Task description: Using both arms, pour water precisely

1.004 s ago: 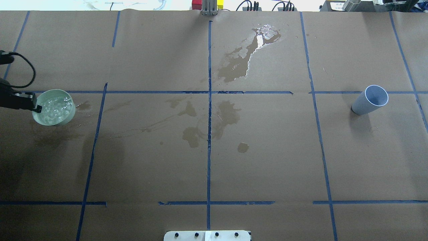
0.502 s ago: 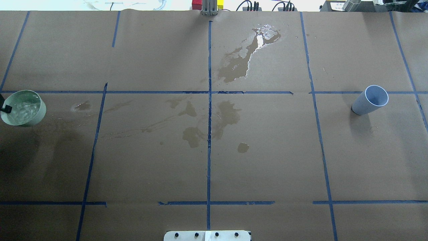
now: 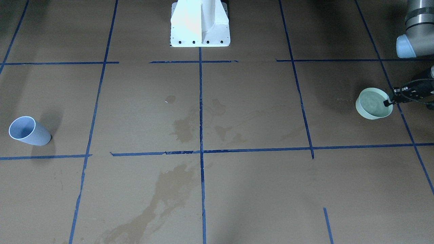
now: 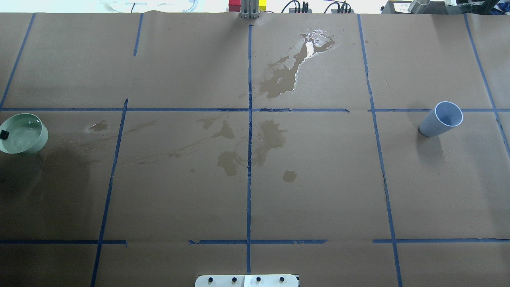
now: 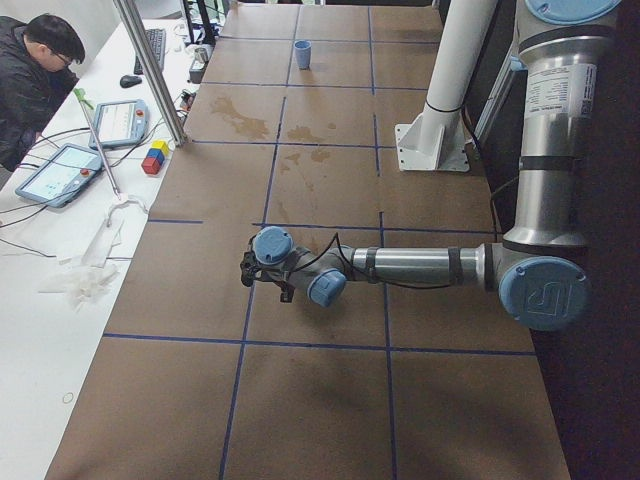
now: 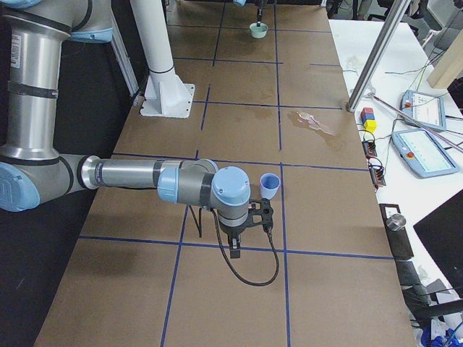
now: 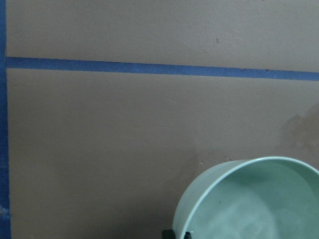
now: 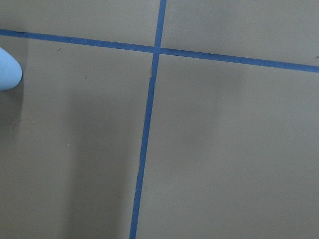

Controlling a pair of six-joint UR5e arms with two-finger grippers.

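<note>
A pale green bowl [image 4: 28, 139] holds clear water [image 4: 22, 133] at the table's far left edge. My left gripper [image 3: 388, 101] is shut on the bowl's rim; the bowl [image 3: 369, 109] sits level. In the left wrist view the bowl [image 7: 199, 204] fills the lower right corner. An empty light blue cup [image 4: 440, 120] stands far off on the right side of the table. My right gripper [image 6: 236, 246] shows only in the exterior right view, pointing down just in front of the cup [image 6: 270, 185]; whether it is open or shut I cannot tell.
Dark wet stains [image 4: 263, 139] spread around the table's centre, and a glinting puddle [image 4: 295, 71] lies at the back. The white pedestal [image 3: 200, 23] stands at the robot's edge. A person [image 5: 35, 70] sits beside tablets [image 5: 60, 172] past the far table edge.
My left gripper has carried the green bowl leftward, almost to the view's edge. The ripples in its water have calmed. The blue cup has not moved.
</note>
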